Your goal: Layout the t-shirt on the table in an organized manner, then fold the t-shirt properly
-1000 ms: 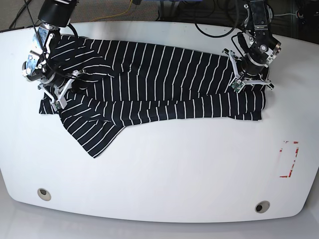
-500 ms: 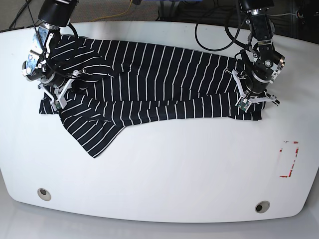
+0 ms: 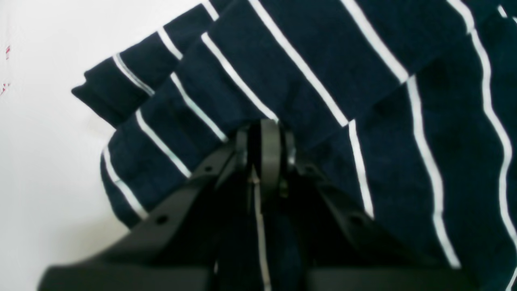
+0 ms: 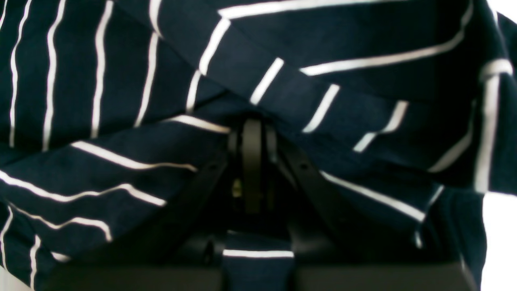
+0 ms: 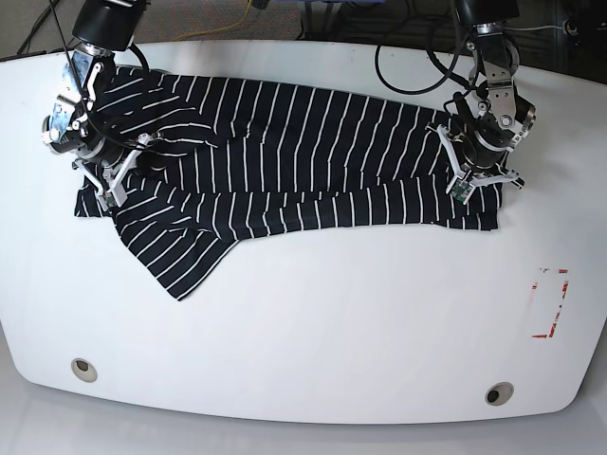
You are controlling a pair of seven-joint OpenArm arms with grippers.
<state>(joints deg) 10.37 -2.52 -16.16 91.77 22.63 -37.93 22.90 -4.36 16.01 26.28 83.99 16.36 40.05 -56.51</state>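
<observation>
The black t-shirt with thin white stripes lies spread sideways across the far half of the white table, one sleeve pointing toward the front left. At its right hem, my left gripper is shut on the fabric. The left wrist view shows that gripper pinched together at a fold of the t-shirt. My right gripper is shut on the left end, near the sleeve. Bunched t-shirt cloth surrounds the right gripper in its wrist view.
A red-marked rectangle sits on the table at the right. Two round grommets lie near the front edge. Cables hang behind the table's far edge.
My left arm, on the right of the base view, swung toward the front over the shirt's right hem, then drew back a little. The right arm has stayed still.
</observation>
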